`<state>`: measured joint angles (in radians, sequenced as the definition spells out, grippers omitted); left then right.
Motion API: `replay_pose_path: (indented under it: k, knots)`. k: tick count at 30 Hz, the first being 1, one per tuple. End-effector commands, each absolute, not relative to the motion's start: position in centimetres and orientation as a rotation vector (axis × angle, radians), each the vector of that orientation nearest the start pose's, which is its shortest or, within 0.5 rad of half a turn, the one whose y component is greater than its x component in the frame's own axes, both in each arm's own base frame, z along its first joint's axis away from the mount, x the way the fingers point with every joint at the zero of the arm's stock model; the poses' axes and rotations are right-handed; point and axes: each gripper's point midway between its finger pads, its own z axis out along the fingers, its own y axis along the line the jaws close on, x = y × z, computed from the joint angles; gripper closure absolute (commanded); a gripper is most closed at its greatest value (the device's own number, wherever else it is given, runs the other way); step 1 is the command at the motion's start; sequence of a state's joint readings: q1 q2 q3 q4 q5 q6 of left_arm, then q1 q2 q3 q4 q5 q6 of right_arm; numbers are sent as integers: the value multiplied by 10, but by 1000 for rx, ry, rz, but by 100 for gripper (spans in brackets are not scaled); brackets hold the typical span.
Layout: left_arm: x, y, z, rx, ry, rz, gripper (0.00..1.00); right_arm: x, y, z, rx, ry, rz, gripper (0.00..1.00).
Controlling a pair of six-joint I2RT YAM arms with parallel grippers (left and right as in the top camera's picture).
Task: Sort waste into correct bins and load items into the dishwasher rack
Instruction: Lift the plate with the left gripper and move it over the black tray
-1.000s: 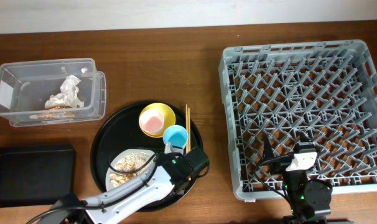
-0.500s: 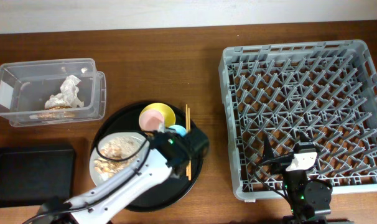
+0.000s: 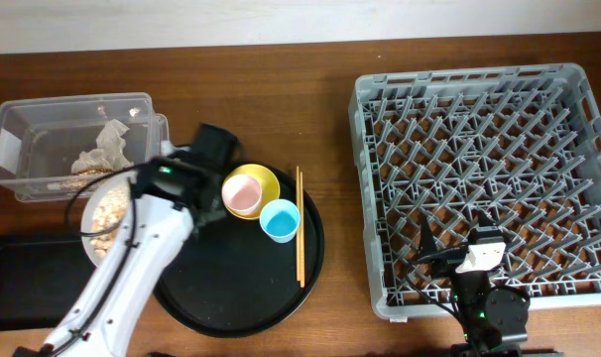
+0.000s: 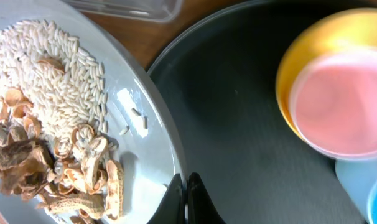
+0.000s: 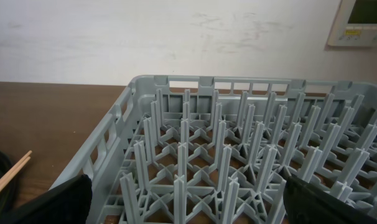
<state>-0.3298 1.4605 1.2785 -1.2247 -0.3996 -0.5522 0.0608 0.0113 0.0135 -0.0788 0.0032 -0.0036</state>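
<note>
My left gripper [image 3: 142, 198] is shut on the right rim of the pale grey plate [image 3: 100, 216] and holds it over the round tray's left edge, just in front of the clear tub [image 3: 43, 134]. The left wrist view shows the jaws [image 4: 187, 194] pinching the plate [image 4: 148, 155], which carries white rice grains [image 4: 48, 68] and brown scraps [image 4: 45, 180]. A crumpled napkin [image 3: 104, 149] lies in the tub. The yellow bowl [image 3: 262, 179] holds the pink cup [image 3: 242, 196], with the blue cup [image 3: 280, 219] and chopsticks [image 3: 300, 226] beside it. My right gripper [image 5: 188, 205] is open over the rack [image 3: 484, 129].
The large round black tray [image 3: 241, 288] lies at the centre. The shallow black rectangular tray [image 3: 33, 278] lies at the front left, below the held plate. The rack [image 5: 195, 143] fills the table's right side.
My left arm has carried the plate off the round tray, up and to the left, to beside the clear tub. The right arm has not moved.
</note>
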Motion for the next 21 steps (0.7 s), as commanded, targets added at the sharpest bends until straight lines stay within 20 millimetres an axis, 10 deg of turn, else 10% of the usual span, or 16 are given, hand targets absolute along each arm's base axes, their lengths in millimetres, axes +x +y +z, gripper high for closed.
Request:
replay_pose_path:
  k: [1,21]
  knots:
    - [299,-5,174,-407,2739,360,100,246,14,155,-44,1653,41,2]
    - [317,123,180,-1058,2480,89,100,246,14,155,-44,1653,41,2]
